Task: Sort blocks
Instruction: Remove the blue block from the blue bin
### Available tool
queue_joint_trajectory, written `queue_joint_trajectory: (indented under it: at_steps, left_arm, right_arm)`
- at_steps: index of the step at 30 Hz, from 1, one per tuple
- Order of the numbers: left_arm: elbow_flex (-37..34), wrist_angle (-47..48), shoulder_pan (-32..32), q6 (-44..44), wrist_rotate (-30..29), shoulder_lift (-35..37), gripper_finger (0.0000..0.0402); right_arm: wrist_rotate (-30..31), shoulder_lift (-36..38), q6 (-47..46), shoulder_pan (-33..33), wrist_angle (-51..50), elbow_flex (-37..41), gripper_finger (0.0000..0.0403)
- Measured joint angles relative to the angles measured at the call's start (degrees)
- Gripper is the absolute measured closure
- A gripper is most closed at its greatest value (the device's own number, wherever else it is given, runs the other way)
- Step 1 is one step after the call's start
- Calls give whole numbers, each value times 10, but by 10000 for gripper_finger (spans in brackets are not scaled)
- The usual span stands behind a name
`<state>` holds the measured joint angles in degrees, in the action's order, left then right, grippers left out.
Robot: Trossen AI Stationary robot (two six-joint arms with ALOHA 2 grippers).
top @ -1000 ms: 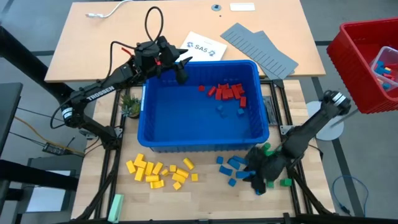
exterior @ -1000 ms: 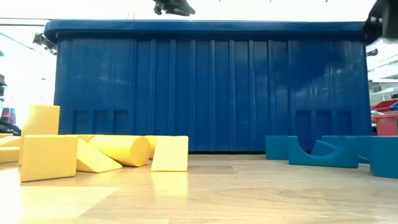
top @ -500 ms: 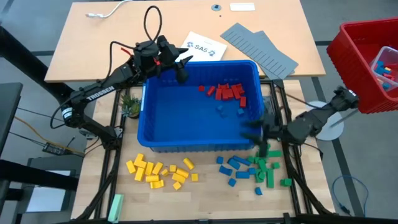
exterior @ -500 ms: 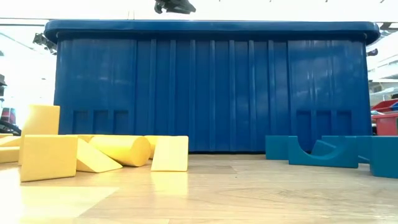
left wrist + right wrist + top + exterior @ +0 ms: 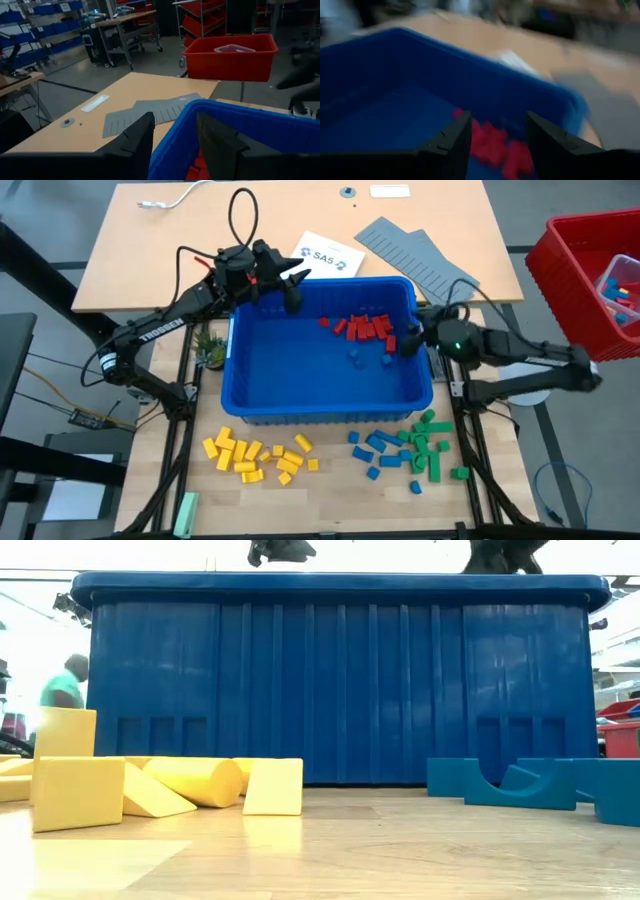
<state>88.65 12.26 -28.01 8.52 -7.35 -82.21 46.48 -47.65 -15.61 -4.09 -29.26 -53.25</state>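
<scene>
Smooth plastic blocks (image 5: 257,457) are lying on a matt, pale wood-grain table (image 5: 330,490); the ribbed blue plastic bin (image 5: 340,680) is showing a slight gloss.

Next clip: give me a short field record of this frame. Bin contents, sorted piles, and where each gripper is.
bin: blue bin mid-table
in bin: red blocks clustered toward the far right corner, a few blue blocks beside them
sorted piles: yellow blocks, blue blocks and green blocks on the table in front of the bin
left gripper: over the bin's far rim, jaws apart, nothing between them
right gripper: at the bin's right wall near the red blocks, jaws apart, empty
</scene>
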Motion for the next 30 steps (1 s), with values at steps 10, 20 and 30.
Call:
queue_joint_trajectory:
  at_steps: [10,20,30]
  left_arm:
    - [0,82,0,18,0,0,243]
    - [0,189,0,35,5,0,243]
    - [0,211,11,28,107,-31,243]
  right_arm:
    - [-247,10,-157,-250,-157,0,236]
    - [-396,-32,-156,-313,-232,0,237]
    - [-470,-100,-135,-299,-124,0,239]
